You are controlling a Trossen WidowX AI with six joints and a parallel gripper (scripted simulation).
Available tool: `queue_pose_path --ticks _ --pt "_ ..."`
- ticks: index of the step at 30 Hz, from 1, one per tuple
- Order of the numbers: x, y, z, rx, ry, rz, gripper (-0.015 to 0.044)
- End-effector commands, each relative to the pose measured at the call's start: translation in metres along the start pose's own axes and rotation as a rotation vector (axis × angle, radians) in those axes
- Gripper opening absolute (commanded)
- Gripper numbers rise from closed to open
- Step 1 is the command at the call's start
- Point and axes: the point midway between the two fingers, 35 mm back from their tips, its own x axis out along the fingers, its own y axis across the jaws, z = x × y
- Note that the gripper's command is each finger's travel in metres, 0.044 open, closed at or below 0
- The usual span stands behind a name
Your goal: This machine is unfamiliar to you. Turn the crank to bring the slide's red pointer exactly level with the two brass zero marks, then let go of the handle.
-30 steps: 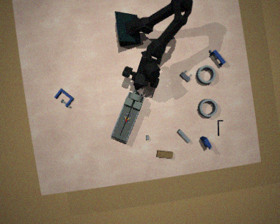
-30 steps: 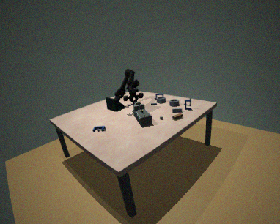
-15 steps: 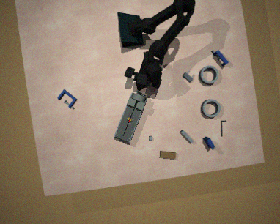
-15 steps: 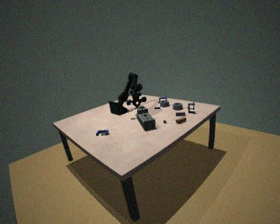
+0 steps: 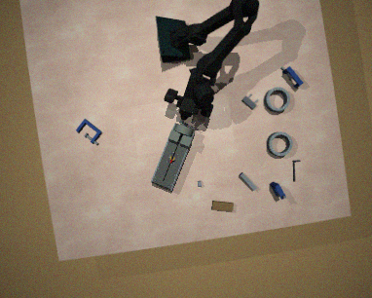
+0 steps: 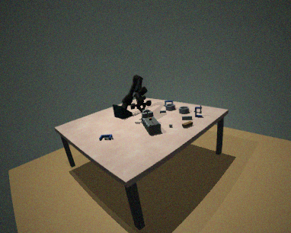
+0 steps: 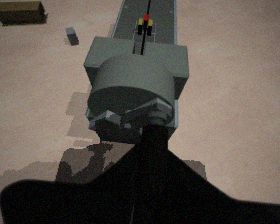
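Note:
The grey machine (image 5: 163, 176) (image 6: 154, 129) (image 7: 125, 30) has a long slotted slide bed and a round crank housing (image 7: 131, 75) at the end toward the arm. The red pointer (image 5: 171, 161) (image 7: 146, 17) stands at the slot between two brass zero marks (image 7: 140, 23) (image 7: 150, 23). In the wrist view its red tip appears slightly past them, on the side away from the crank. My gripper (image 5: 186, 122) (image 7: 149, 150) is shut on the crank handle (image 7: 156, 116), in front of the housing. The dark fingers hide most of the handle.
A blue clamp (image 5: 89, 131) (image 6: 106, 135) lies left of the machine. A small grey block (image 5: 200, 184) (image 7: 72, 36) and a brown block (image 5: 222, 205) (image 6: 187, 124) (image 7: 18, 12) lie beside it. Two grey rings (image 5: 277, 100) (image 5: 279, 144), blue clamps (image 5: 292, 78) (image 5: 278, 190) and a hex key (image 5: 294, 171) lie farther right.

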Motion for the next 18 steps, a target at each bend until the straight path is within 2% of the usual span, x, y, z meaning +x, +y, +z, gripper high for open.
queue_pose_path --ticks 1,18 --pt "0.0042 -0.0072 -0.0042 0.005 0.009 -0.022 0.0" --pt "0.0108 -0.0112 -0.0106 0.005 0.009 -0.022 0.0"
